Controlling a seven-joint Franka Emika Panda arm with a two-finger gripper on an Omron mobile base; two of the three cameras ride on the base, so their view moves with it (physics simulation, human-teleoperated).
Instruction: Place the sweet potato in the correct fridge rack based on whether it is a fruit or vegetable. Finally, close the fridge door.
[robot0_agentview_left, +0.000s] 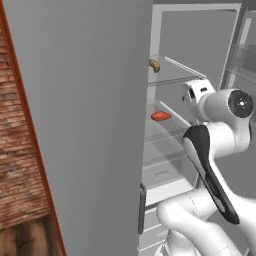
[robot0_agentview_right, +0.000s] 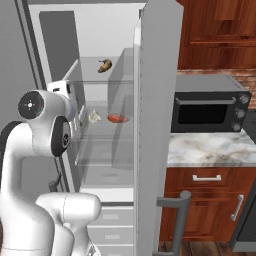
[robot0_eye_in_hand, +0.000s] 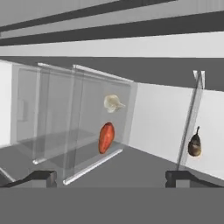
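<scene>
The fridge stands open, and there's the sweet potato (robot0_agentview_left: 160, 116), lying on the rack (robot0_agentview_left: 172, 111), the second glass shelf from the top. From the right base view the tuber (robot0_agentview_right: 118, 118) sits toward the middle of that shelf (robot0_agentview_right: 102, 131), with a small white bulb (robot0_agentview_right: 94, 117) just beside it on the same glass. One shelf up, a yellowish-brown curved item (robot0_agentview_left: 154, 65) rests on the top glass, well apart from the potato.

The hand view is rolled on its side: the sweet potato (robot0_eye_in_hand: 106, 137) stands on end here, the white bulb (robot0_eye_in_hand: 113, 103) near it, both against the clear shelf (robot0_eye_in_hand: 94, 164), and the brownish curved item (robot0_eye_in_hand: 194, 145) sits off by the next glass edge. The jaws (robot0_eye_in_hand: 110, 178) are spread wide, one dark tip at each side of the view, nothing between them and nothing touching them. The potato lies free of the hand, ahead of the tips.

The arm's white wrist (robot0_agentview_left: 200, 92) is up at about shelf height in front of the open compartment. The door (robot0_agentview_right: 156, 125) is swung out, edge-on in the right base view, its grey bar handle (robot0_agentview_right: 181, 220) low down. Beyond it, a microwave (robot0_agentview_right: 210, 110) sits on the marble tabletop (robot0_agentview_right: 210, 147) over wooden drawers.
</scene>
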